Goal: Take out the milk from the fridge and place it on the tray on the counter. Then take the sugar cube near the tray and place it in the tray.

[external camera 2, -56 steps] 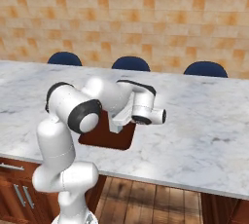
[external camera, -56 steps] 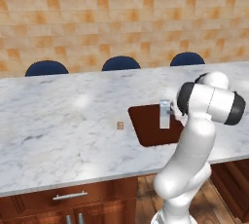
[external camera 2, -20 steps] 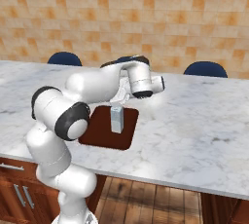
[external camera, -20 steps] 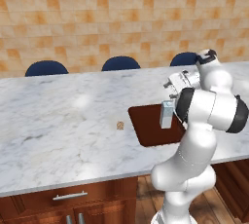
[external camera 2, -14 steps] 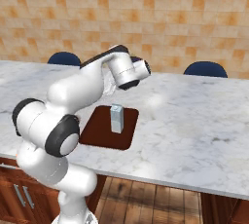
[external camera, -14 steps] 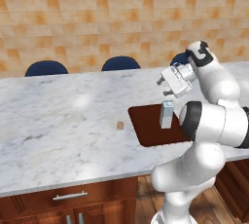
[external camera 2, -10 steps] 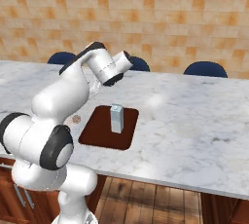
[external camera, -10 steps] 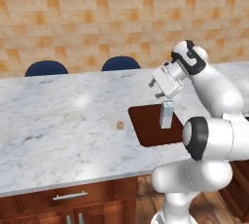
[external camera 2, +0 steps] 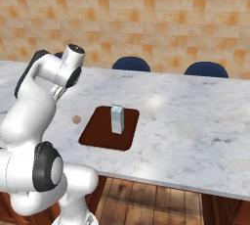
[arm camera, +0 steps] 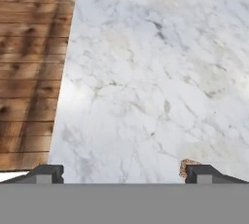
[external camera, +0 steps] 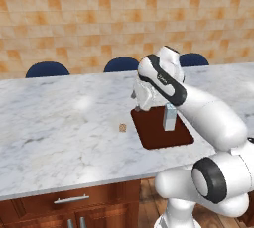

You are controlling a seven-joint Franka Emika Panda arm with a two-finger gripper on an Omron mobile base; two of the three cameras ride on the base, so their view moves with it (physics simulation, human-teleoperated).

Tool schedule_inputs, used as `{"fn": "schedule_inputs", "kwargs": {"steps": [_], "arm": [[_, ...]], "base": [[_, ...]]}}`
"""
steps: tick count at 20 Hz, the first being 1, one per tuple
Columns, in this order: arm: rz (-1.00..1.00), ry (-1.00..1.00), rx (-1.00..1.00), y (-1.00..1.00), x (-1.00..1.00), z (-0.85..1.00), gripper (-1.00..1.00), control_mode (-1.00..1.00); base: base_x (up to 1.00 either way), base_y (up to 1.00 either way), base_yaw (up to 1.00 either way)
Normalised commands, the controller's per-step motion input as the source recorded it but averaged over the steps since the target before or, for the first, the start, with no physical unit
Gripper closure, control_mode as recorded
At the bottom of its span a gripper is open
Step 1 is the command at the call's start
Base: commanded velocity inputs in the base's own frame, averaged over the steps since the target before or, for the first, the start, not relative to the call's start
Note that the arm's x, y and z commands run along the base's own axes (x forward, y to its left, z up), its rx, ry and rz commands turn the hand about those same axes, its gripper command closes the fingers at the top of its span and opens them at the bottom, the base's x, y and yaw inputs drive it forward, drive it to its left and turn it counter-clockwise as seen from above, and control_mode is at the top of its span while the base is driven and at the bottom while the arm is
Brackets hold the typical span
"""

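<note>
Counter (external camera: 59,123): the long marble top over red-brown cabinets runs across both base views. Three blue chair backs (external camera: 47,69) show beyond its far edge.

Sugar cube (external camera: 122,128): lies on the bare marble just beside the tray's left edge, apart from it. In the right base view it sits between the arm and the tray (external camera 2: 76,119). In the hand view it appears as a tan speckled patch (arm camera: 187,165) touching the inner side of one fingertip, partly hidden by it.

Tray (external camera: 154,135): lies flat near the counter's front edge.

Milk (external camera: 169,117): stands upright on the tray, toward its right half, with nothing gripping it.

Arm: rises from the base, folds at the elbow, and reaches over the tray's left edge, the hand pointing down at the counter.

Gripper (arm camera: 124,173): the jaws stand wide apart and empty above the marble, with the counter's edge and a wooden floor (arm camera: 29,62) beyond it along one side of the hand view.
</note>
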Motion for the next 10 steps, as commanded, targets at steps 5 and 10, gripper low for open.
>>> {"fn": "schedule_inputs", "kwargs": {"steps": [5, 10], "arm": [[-0.2, 0.09, -0.04, 0.13, -0.04, -0.1, -1.0, -1.0], [-0.1, 0.0, -0.22, 0.16, -0.02, -0.24, -1.0, -1.0]], "base": [[0.0, 0.0, 0.0], [0.0, 0.0, 0.0]]}}
